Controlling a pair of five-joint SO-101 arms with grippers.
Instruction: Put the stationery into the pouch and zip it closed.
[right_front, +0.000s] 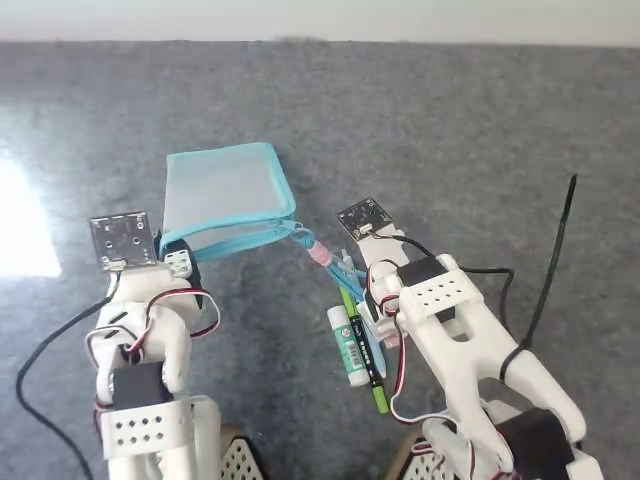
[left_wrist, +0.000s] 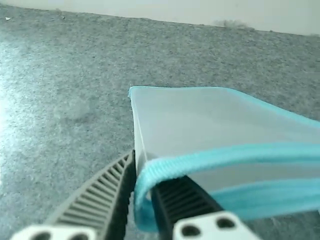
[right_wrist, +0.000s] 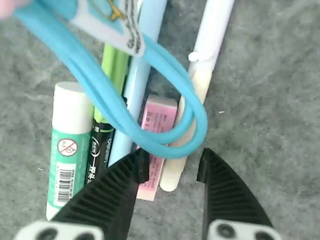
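Note:
The translucent pouch (right_front: 222, 197) with turquoise trim is held up over the table, left of centre, its zipper edge facing the arms. My left gripper (right_front: 180, 262) is shut on the pouch's near corner; in the left wrist view both fingers (left_wrist: 112, 197) pinch the turquoise edge (left_wrist: 150, 175). A blue loop strap (right_wrist: 150, 95) runs from the zipper end over the stationery. Under my right gripper (right_wrist: 170, 167), which is open, lie a glue stick (right_wrist: 67, 150), a green marker (right_wrist: 104, 145), a light blue pen (right_wrist: 142, 65), a pink eraser (right_wrist: 159, 120) and a white pen (right_wrist: 207, 50). In the high view these lie (right_front: 352, 345) beside the right arm.
Grey carpet-like table surface (right_front: 450, 130) lies all around. A black cable tie (right_front: 550, 265) sticks up to the right of the right arm. A bright glare patch (right_front: 20, 225) marks the left edge. Open room lies beyond the pouch.

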